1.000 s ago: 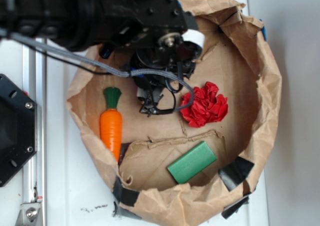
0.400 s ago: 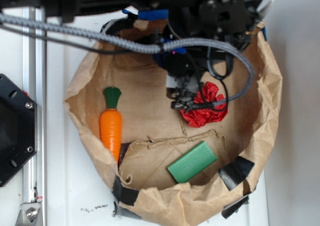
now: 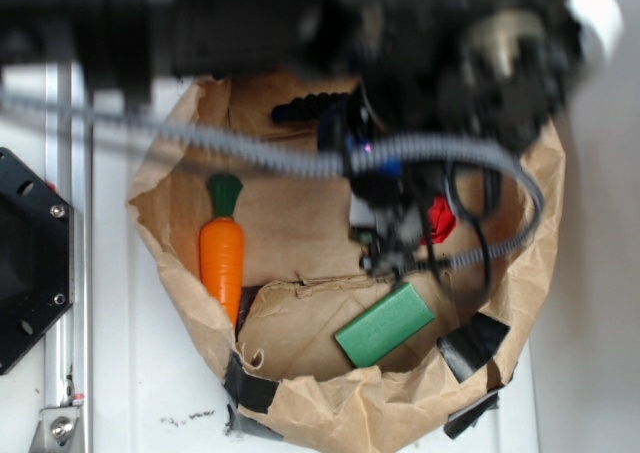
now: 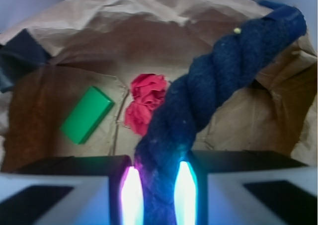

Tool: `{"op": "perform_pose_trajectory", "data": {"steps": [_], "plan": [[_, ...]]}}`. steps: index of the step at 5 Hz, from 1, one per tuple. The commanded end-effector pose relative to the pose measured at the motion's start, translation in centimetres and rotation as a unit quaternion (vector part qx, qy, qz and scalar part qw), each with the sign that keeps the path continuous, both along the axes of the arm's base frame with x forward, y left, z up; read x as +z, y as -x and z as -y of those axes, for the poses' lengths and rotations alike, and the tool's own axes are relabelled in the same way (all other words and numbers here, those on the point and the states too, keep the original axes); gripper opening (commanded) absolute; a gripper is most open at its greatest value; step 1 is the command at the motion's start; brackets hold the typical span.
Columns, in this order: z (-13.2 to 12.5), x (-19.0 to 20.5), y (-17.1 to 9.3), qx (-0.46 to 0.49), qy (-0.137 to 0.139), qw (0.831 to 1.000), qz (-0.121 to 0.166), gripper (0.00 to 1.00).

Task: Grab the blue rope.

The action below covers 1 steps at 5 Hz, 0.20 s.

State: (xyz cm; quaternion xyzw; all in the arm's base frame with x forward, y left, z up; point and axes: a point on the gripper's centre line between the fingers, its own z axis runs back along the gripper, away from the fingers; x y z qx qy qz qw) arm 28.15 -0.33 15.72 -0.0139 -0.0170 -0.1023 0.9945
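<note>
The tool (image 4: 158, 195) is closed on the blue rope (image 4: 218, 81); in the wrist view the rope sits between the two lit fingers (image 4: 130, 195) at the bottom centre of the frame, with no gap visible on either side. From the grip the rope rises diagonally to the upper right of the frame, where its end reaches the top right corner. The twisted strands are clearly visible (dark navy, thick).

In the exterior view the tool (image 3: 385, 258) is at the centre of the frame, inside the paper bag (image 3: 520, 303), just above the green block (image 3: 385, 325). A dark segmented length, apparently the rope (image 3: 310, 108), shows at the upper centre of the frame under the blurred arm; whether this is the whole rope cannot be told. The grey braided cable (image 3: 250, 153) crosses the frame from left to right and loops down at the right of the tool.

Other contents of the bag:
- Toy carrot (image 3: 222, 248), left of centre, green top pointing up the frame.
- Red cloth (image 3: 441, 220), mostly hidden by the tool and cable; in the wrist view the cloth (image 4: 144, 103) lies just right of the green block (image 4: 87, 114).

The bag rests on a white surface (image 3: 130, 373). Black tape patches (image 3: 470, 341) mark the bag rim at the lower part of the frame.
</note>
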Motion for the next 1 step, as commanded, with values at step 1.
{"op": "perform_pose_trajectory", "data": {"steps": [1], "plan": [[2.42,2.38,-0.46,-0.007,0.028,0.998,0.048,0.00]]}}
